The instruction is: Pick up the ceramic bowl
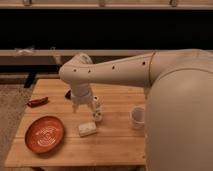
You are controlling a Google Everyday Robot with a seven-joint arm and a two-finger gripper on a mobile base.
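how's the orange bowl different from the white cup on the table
The ceramic bowl is orange-red, wide and shallow; the white cup is pale, narrower, taller. The bowl sits front-left, the cup right. Both rest upright on the table; the gripper hangs between them, touching neither.

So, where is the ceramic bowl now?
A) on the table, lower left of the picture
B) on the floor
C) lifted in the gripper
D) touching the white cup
A: the ceramic bowl rests on the table at the picture's lower left, apart from the gripper, which hangs above the table's middle, and from the white cup at the right.
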